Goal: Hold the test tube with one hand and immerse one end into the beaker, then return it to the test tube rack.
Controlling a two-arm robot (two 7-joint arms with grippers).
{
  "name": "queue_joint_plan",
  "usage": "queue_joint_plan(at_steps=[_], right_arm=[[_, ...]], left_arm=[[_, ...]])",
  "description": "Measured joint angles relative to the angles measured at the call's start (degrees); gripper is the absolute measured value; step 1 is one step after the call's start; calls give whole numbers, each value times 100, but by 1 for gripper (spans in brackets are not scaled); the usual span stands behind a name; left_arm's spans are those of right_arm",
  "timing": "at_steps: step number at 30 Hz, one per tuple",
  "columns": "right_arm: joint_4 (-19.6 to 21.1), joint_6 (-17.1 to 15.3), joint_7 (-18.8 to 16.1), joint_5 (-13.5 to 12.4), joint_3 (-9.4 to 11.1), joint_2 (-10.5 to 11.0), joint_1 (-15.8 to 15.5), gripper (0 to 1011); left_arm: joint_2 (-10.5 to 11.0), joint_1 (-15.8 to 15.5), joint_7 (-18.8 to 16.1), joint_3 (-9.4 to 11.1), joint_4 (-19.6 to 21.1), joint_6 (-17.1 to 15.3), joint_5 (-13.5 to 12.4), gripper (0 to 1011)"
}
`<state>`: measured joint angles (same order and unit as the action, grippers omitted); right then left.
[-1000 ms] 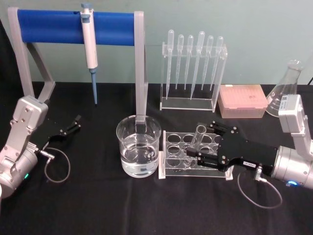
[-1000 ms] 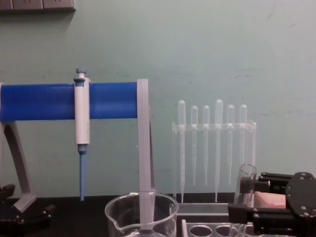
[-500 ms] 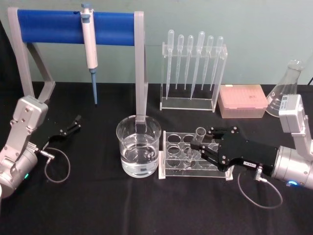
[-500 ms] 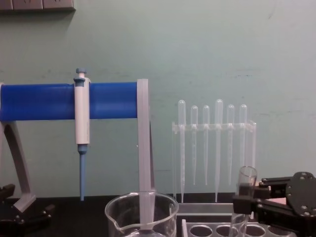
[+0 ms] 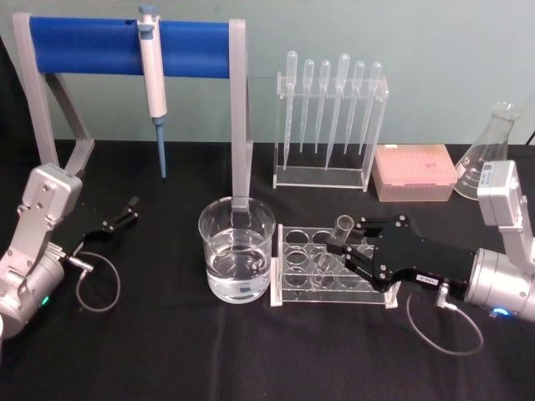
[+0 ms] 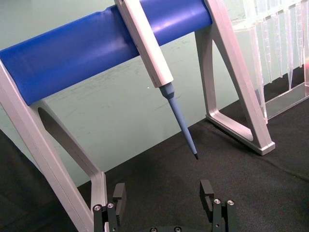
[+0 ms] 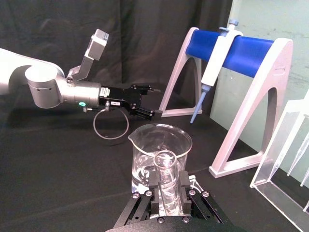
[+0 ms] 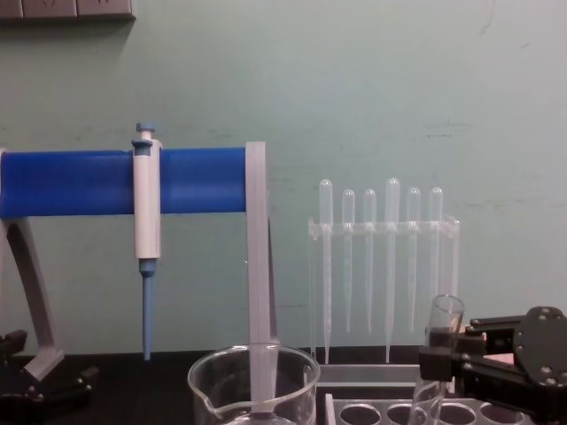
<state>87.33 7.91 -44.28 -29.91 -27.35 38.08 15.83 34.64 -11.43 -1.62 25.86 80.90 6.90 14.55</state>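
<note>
The test tube [image 5: 334, 238] stands tilted in the clear tube rack [image 5: 294, 288], its rim leaning toward my right gripper [image 5: 353, 242]. That black gripper is closed on the tube, one finger on each side of the tube's upper part; in the right wrist view the tube [image 7: 166, 169] sits between the fingers of the gripper [image 7: 168, 186]. The chest view shows the tube [image 8: 440, 328] leaning beside a black finger. The beaker [image 5: 236, 251], holding water, stands just left of the rack. My left gripper [image 5: 117, 219] is parked open at the far left.
A blue-barred stand [image 5: 125, 38] with a hanging white pipette [image 5: 153, 75] rises behind the beaker. A clear rack of thin pipettes [image 5: 328, 125], a pink tip box [image 5: 414, 171] and a conical flask [image 5: 489, 154] stand at the back right.
My right gripper, open one second ago, has closed on the tube. The tube now leans more in the rack. The left arm has not moved.
</note>
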Motion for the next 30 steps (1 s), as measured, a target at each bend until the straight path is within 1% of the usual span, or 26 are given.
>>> queue_joint_plan(at_steps=[9, 15, 22, 25, 26, 30], right_arm=[[112, -136, 47, -65, 67, 20, 99, 242], [302, -351, 132, -231, 153, 65, 137, 242], [645, -584, 231, -338, 226, 218, 160, 242], [817, -719, 238, -463, 275, 309, 186, 242], [817, -719, 238, -463, 275, 309, 186, 242], [967, -931, 242, -624, 307, 404, 272, 242]], left_arm=[[0, 0, 0, 0, 0, 0, 0, 1000], [0, 0, 0, 0, 0, 0, 0, 1000], [0, 0, 0, 0, 0, 0, 0, 1000], [0, 0, 0, 0, 0, 0, 0, 1000], [0, 0, 0, 0, 0, 0, 0, 1000], [0, 0, 0, 0, 0, 0, 0, 1000]])
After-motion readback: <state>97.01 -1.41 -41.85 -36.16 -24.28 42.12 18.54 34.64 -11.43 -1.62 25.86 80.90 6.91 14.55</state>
